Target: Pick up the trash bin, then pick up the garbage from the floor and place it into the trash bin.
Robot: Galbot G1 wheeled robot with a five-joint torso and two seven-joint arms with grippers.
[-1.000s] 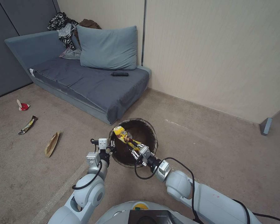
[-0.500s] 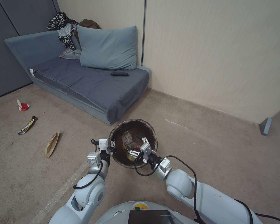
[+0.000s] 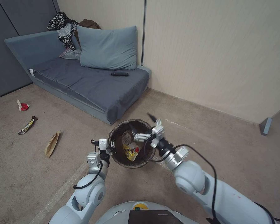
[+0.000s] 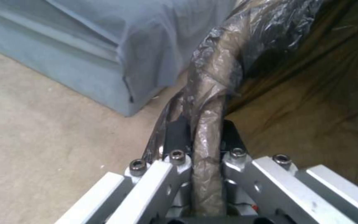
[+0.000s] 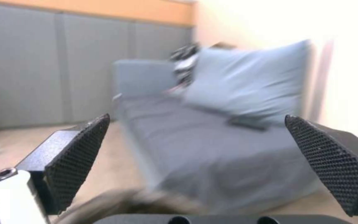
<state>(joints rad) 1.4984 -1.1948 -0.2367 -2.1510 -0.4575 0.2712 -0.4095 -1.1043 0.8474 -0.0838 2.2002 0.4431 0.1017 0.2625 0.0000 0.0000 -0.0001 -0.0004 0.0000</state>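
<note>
Grippers split the work: left gripper (image 4: 204, 149) pinched the bag-lined round brown bin's (image 3: 121, 161) rim. Right gripper (image 3: 143, 130) hovered spread and empty above it, nearer arm to none of the floor litter; brown paper bag (image 3: 52, 143) lay leftward.

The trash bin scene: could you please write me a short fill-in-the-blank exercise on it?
1. The left gripper is shut on the trash bin's ____.
2. The yellow wrapper lies ____ the trash bin.
3. The right gripper's jaws are ____.
4. The brown paper bag lies on the ____.

Missing words: rim; inside; open; floor
</note>
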